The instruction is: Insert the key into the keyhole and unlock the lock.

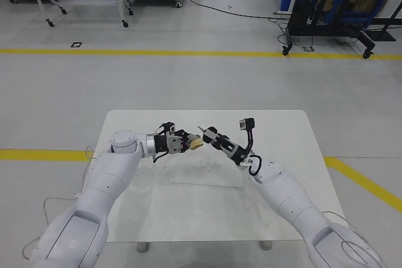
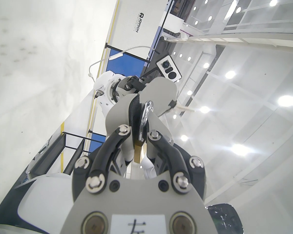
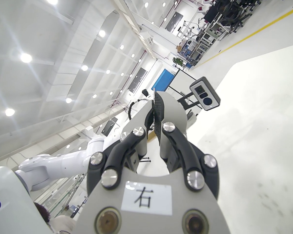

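Located left gripper [image 1: 187,142] over the far half of the table [image 1: 187,221], about midway between its left and right edges. Found it closed narrow on the lock [image 1: 196,143]: silver shackle [image 2: 146,113] pinched between the 2 pads, brass body [image 2: 138,152] seen between the fingers in the left wrist view, and showing at the gripper's tip in the top view.

Found right gripper [image 1: 211,135] just beside the lock and facing it, the 2 gripper tips nearly meeting. Noted its pads [image 3: 158,113] drawn close together on a thin piece. Logged that piece as the key [image 1: 201,128], a pale sliver jutting from the tip mostly sideways, toward the left gripper's side. Could not tell whether key touches lock.
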Controlling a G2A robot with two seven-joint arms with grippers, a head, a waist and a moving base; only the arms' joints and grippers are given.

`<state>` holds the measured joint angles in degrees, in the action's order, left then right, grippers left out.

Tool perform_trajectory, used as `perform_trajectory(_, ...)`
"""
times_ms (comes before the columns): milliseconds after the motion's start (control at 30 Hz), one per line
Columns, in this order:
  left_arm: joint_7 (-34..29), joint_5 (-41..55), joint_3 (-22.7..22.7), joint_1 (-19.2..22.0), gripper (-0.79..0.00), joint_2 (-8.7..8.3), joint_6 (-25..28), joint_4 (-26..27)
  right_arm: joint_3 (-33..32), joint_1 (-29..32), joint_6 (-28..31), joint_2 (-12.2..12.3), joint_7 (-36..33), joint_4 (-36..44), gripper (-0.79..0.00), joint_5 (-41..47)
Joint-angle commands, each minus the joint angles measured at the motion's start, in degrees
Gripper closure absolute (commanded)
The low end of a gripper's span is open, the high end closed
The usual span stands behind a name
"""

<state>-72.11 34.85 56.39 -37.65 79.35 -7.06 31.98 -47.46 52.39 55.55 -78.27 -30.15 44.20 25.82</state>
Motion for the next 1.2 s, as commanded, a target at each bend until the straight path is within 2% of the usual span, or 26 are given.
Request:
perform_trajectory(0,0.23,0.52,-0.13,0.23,0.0,0.25,-0.75,-0.64,-0.72,0.76,0.98,0.06,-0.96,0.7,0.0,2.93)
perform_trajectory(133,0.18,0.69,-0.43,0.89,0.0,0.56,-1.6,-1.93,-3.38,2.73,2.05,1.0,-5.62,3.11,0.0,9.88)
perform_trajectory(633,0.63,0.71,-0.4,0.67,0.0,0.56,-1.58,-1.89,-3.43,3.05,1.03,1.02,-5.01,3.77,0.0,9.17)
perform_trajectory(700,2.58,1.94,0.21,-0.63,0.0,0.52,-2.49,-0.97,-3.24,4.71,-3.46,1.09,-4.44,6.91,0.0,9.15)
perform_trajectory(767,3.65,2.13,0.46,-1.37,0.0,0.38,-4.17,-0.05,-3.25,7.22,-13.8,1.45,-7.48,11.74,0.0,14.01)
perform_trajectory(867,5.03,1.21,0.24,-1.92,0.0,0.23,-6.66,1.08,-7.11,10.48,-23.22,3.24,-11.3,16.79,0.0,16.69)
perform_trajectory(967,6.79,1.0,0.33,-2.24,0.0,0.16,-8.33,1.78,-10.8,14.14,-30.52,5.1,-7.1,22.73,0.0,10.0)
perform_trajectory(1167,8.08,0.01,0.19,-2.49,0.0,0.04,-9.57,2.92,-18.49,24.62,-45.21,8.09,1.34,41.24,0.0,-0.13)
